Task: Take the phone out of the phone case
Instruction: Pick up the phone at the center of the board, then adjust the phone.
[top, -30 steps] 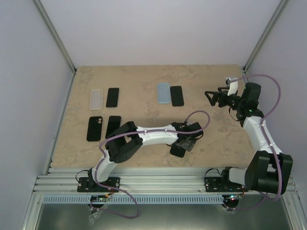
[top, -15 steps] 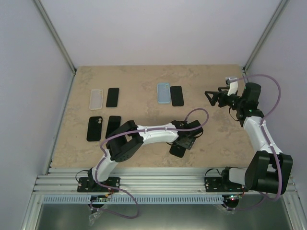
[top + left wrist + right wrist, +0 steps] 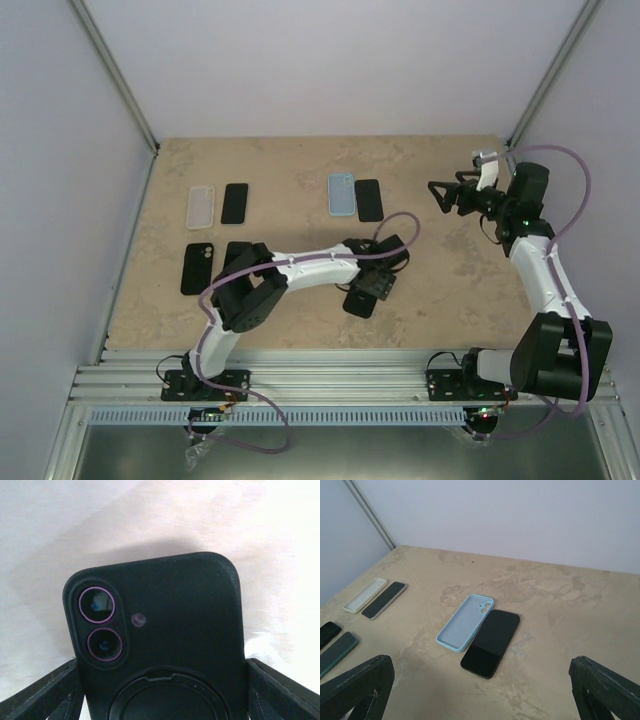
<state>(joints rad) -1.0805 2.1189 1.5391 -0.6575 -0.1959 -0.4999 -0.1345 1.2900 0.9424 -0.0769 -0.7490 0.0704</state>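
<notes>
While the clear case (image 3: 201, 207) and the bare black handset (image 3: 234, 203) at ten o'clock on the table (image 3: 300, 160), and the dark pair (image 3: 197, 268) at nine, lie just as they did a second ago, the change is nearer the middle. At about six o'clock the left gripper (image 3: 366, 290) has drawn its fingers (image 3: 47, 692) in from full spread. The wrist view shows them pressed against both long edges of the cased phone (image 3: 165, 620), which lies back-side up with its lenses toward ten o'clock of that view. Arm and cased phone together have slid a little toward nine o'clock, so I judge the clamp has taken hold.

The grasp seems made, but the phone is not yet out of its case. A hold across the sides may squeeze the case tighter onto it, so peeling will probably need the other arm. Whether it is off the table I cannot tell.

At one o'clock the blue case (image 3: 342, 193) and its black phone (image 3: 369, 199) are unmoved. At two o'clock the right gripper (image 3: 438, 196) has drifted slightly toward twelve, claws wide apart and holding nothing.
</notes>
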